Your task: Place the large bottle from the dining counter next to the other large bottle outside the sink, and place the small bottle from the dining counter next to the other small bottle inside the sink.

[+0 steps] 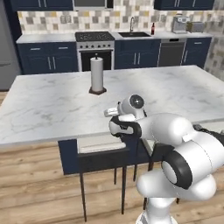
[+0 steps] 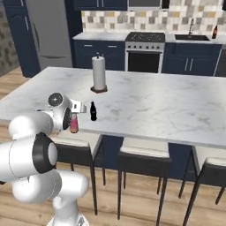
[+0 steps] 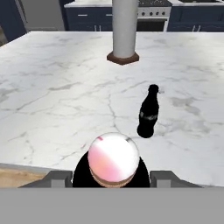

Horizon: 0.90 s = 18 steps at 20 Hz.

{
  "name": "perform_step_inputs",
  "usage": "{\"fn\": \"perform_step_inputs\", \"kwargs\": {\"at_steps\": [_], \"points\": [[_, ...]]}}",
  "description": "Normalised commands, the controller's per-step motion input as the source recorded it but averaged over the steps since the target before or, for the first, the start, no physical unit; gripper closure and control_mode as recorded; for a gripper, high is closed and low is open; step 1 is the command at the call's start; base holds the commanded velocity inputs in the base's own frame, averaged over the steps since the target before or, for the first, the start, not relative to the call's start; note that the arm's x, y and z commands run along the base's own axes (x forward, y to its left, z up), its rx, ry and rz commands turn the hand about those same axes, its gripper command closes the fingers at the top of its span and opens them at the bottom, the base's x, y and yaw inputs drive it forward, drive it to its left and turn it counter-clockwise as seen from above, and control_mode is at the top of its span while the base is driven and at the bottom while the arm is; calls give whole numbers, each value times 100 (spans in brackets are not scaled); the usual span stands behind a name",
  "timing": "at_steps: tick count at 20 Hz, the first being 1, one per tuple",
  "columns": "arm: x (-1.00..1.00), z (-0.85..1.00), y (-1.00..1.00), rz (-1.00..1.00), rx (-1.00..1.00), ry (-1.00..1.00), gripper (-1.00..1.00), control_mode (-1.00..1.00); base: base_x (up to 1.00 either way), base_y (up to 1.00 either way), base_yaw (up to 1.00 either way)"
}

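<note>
The tool grips the pink bottle. Risk: swinging sideways may topple the dark bottle just beside it on the surface.

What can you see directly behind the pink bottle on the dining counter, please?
Beyond the pink bottle, the small dark bottle stands upright, apart from it. Further back is the paper towel holder. The pink bottle's lower body is hidden between the fingers.

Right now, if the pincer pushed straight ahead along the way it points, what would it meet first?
The pink bottle already sits between the pincer's fingers. Beyond it the line runs over bare counter; the dark bottle stands a little right, so it would probably be missed, then the paper towel holder. Depth is uncertain.
</note>
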Motion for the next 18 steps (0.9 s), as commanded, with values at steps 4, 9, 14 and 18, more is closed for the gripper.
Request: {"fn": "perform_step_inputs", "kwargs": {"at_steps": [4, 9, 14, 18], "points": [[0, 0, 0, 0, 0, 0, 100, 100, -11, -83, 0], [0, 0, 0, 0, 0, 0, 100, 100, -10, -85, 0], [0, 0, 0, 0, 0, 0, 100, 100, -10, -86, 0], [0, 0, 0, 0, 0, 0, 100, 100, -11, -89, 0]]}}
